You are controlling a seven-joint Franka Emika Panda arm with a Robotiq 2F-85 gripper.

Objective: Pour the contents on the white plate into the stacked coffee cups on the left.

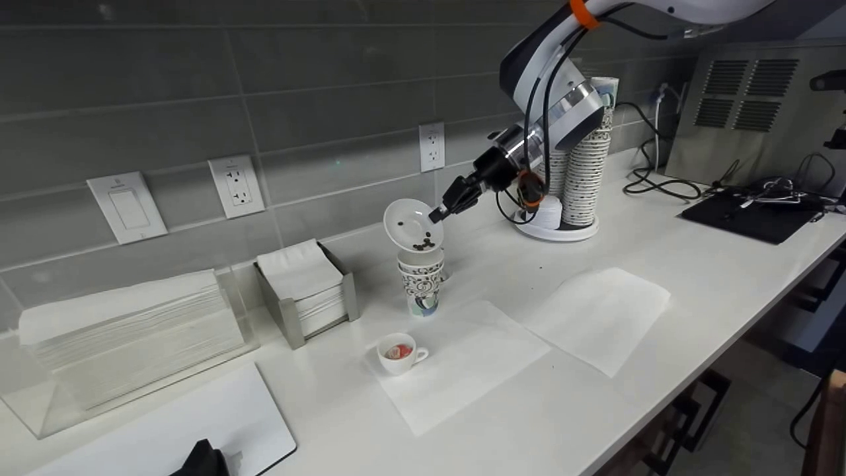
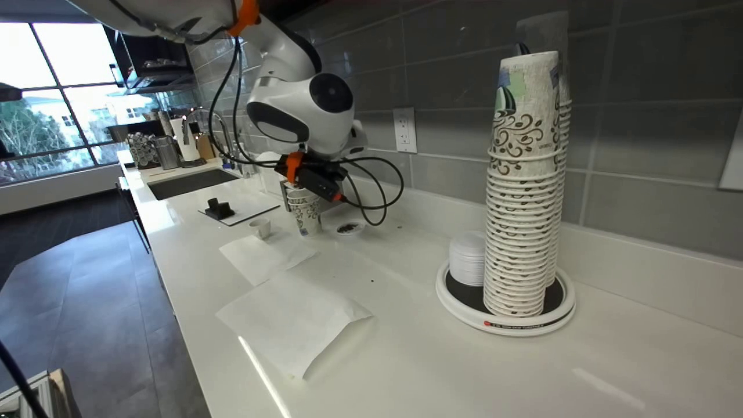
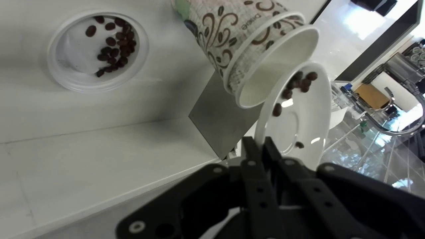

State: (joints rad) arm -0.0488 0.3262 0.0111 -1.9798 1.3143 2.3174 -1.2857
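Nearest the wrist camera, the gripper (image 3: pixel 260 143) has its jaws pinching the rim of the plate (image 3: pixel 307 114), one on each face. The plate is held above the surface (image 1: pixel 502 426), steeply tilted, with its low rim at the mouth of the cups (image 1: pixel 421 283). Contact between rim and cups cannot be determined. Beans (image 3: pixel 303 85) on the plate are grouped mainly along the low side; one sits apart, beside the inner ring.

The cups stand upright and nested near the back edge of the surface. Beside them, also near the back edge, a shallow dish (image 3: pixel 78 54) rests flat and carries further beans (image 3: pixel 125 49), most along one side.

Toward the front edge from the cups, a mug (image 1: pixel 396 367) stands upright at the margin of a sheet (image 1: pixel 472 360); a red item (image 1: pixel 402 351) is inside, too small to identify. A second sheet (image 1: pixel 595 317) lies just beside the first, with one corner pointing to the front edge.

Along the back edge, on one side of the cups, stands a holder (image 1: pixel 289 320) with napkins (image 1: pixel 301 271). Past it, toward the front edge, lies a board (image 1: pixel 244 410) with a black block (image 2: pixel 219 209) on top. In the opposite direction, well apart from the cups, a tray (image 2: pixel 453 305) carries tall cup stacks (image 2: pixel 516 244) and lids (image 2: pixel 467 258).
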